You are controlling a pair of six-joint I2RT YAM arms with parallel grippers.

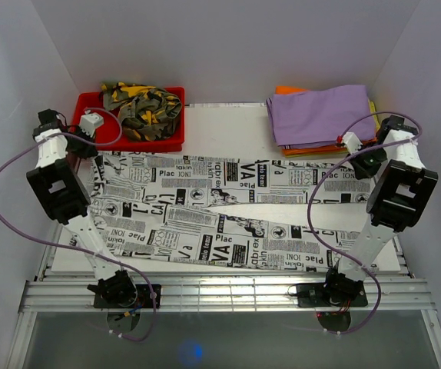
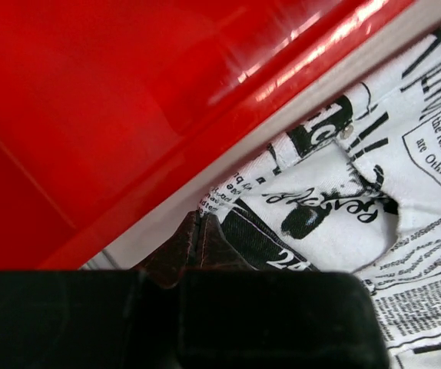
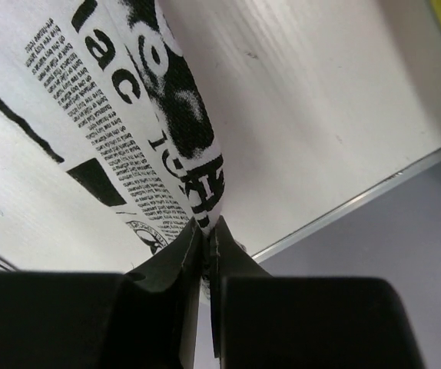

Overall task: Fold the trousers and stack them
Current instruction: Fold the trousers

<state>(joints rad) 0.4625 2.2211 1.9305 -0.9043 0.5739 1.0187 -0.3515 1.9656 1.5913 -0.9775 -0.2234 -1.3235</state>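
Jaws on both arms were clenched. We saw the left gripper (image 2: 199, 231) pinching the waist end of the newsprint trousers (image 1: 205, 215) beside the red tub (image 1: 176, 142), upper left of the top view. The right gripper (image 3: 207, 231) gripped a leg end at right. The camouflage trousers (image 1: 142, 106) lay in the tub.

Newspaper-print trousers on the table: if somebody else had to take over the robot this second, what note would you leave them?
Left gripper: shut on the waist corner of the newspaper-print trousers, right beside the red bin.
Right gripper: shut on a pinch of cloth at the leg end.
The trousers lie spread out on the table, unfolded. The camouflage trousers sit crumpled in the red bin.
Done: both ends gripped.
Left: fold both pairs, then stack them.
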